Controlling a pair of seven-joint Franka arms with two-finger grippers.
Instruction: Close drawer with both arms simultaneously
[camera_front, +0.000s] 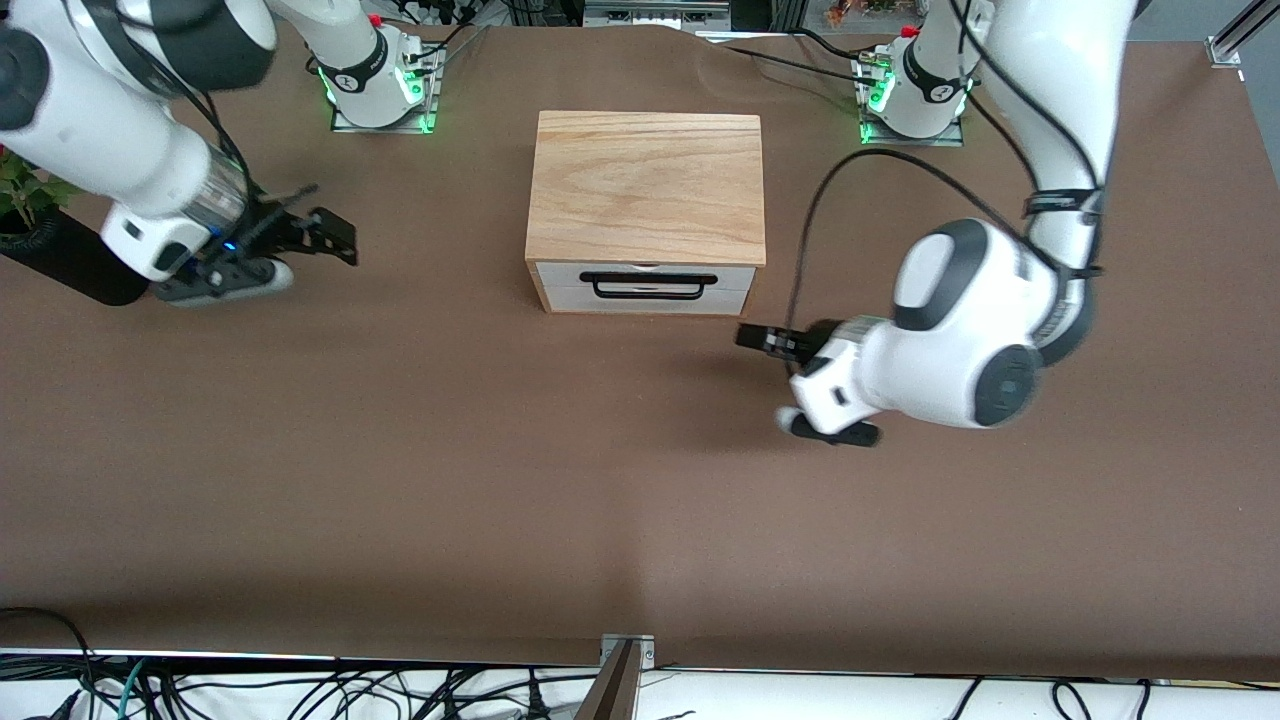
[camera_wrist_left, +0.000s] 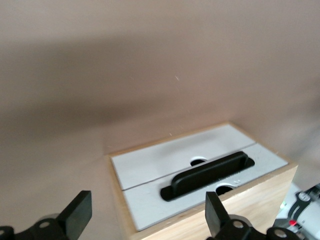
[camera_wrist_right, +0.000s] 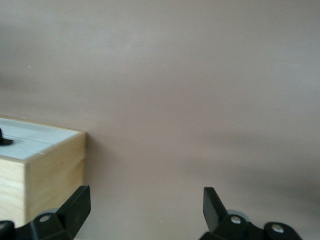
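Observation:
The light oak box (camera_front: 645, 185) stands mid-table. The drawer's white front (camera_front: 645, 290) with its black bar handle (camera_front: 648, 285) looks flush with the box. My left gripper (camera_front: 757, 340) is open over the table, just in front of the drawer's corner at the left arm's end, touching nothing. The left wrist view shows its open fingers (camera_wrist_left: 80, 212) with the white front (camera_wrist_left: 165, 172) and handle (camera_wrist_left: 207, 175) ahead and to the right. My right gripper (camera_front: 330, 222) is open and empty over the table, well off the box toward the right arm's end. Its wrist view shows open fingers (camera_wrist_right: 212, 205) and the box's corner (camera_wrist_right: 45, 172).
A black pot with a green plant (camera_front: 45, 250) sits at the right arm's end, close under the right arm. The arm bases (camera_front: 380, 90) (camera_front: 915, 95) stand at the table's edge farthest from the front camera. A black cable (camera_front: 830, 200) loops beside the box.

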